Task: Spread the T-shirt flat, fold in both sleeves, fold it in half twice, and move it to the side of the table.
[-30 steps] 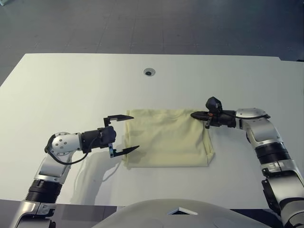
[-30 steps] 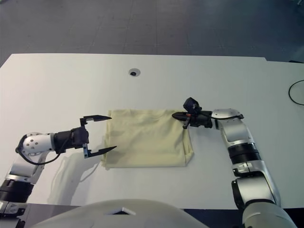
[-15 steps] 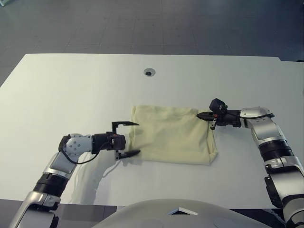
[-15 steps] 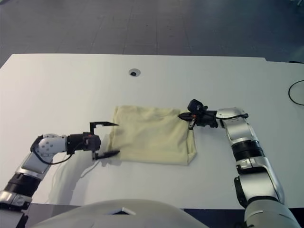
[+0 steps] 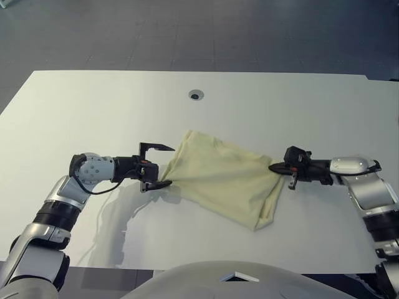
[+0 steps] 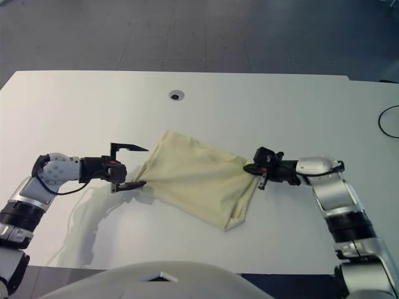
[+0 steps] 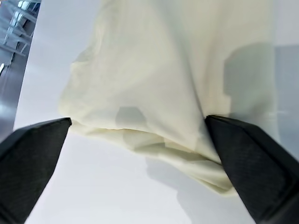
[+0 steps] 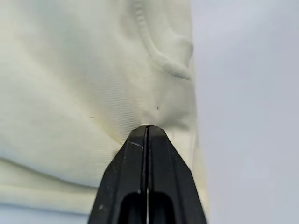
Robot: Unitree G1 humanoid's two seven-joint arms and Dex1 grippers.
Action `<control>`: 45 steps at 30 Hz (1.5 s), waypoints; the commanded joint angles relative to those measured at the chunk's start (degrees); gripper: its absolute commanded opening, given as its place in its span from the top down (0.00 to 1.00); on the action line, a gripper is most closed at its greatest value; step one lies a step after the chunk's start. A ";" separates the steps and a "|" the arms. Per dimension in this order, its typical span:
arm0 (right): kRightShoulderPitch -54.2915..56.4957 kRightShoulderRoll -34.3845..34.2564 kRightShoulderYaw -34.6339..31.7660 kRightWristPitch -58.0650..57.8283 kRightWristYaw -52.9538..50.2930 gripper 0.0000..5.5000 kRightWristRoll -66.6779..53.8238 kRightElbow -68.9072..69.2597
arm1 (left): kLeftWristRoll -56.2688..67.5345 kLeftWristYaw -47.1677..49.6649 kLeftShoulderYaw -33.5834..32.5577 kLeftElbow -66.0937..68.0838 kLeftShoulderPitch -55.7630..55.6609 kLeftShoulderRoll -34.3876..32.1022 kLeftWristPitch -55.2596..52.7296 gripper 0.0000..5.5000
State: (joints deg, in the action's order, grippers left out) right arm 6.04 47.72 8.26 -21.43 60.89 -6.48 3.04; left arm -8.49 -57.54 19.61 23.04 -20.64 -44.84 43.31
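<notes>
Pinching T-shirt [image 5: 224,177], right jaws closed; left jaws spread astride corner; grommet [image 5: 196,94] beyond.

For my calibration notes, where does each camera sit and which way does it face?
Left eye view: head, facing forward and down at the table; both arms, left end effector and right end effector at the T-shirt.
Right eye view: its stereo twin, same scene.
Left wrist view: left wrist, looking between its spread fingers at the T-shirt.
Right wrist view: right wrist, looking past its shut fingers at the T-shirt.
Shared: all four show the T-shirt.
</notes>
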 commanded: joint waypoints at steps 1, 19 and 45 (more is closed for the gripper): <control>-5.32 2.67 -0.23 -5.42 -0.31 1.00 -0.56 8.63 | -13.74 3.27 5.61 11.51 -6.61 -0.23 8.94 0.03; -15.35 1.45 -1.58 -28.56 -6.49 1.00 -13.34 39.75 | -62.92 59.50 29.43 35.35 -38.05 5.38 21.60 0.03; -13.92 5.22 -10.26 -4.62 -9.55 0.95 -9.02 29.12 | -19.55 70.63 29.00 24.45 -20.93 -12.14 40.78 0.02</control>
State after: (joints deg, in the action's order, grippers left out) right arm -5.85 51.79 -0.69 -31.73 50.13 -17.57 33.83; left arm -37.54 18.92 44.84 54.80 -49.72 -53.18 84.35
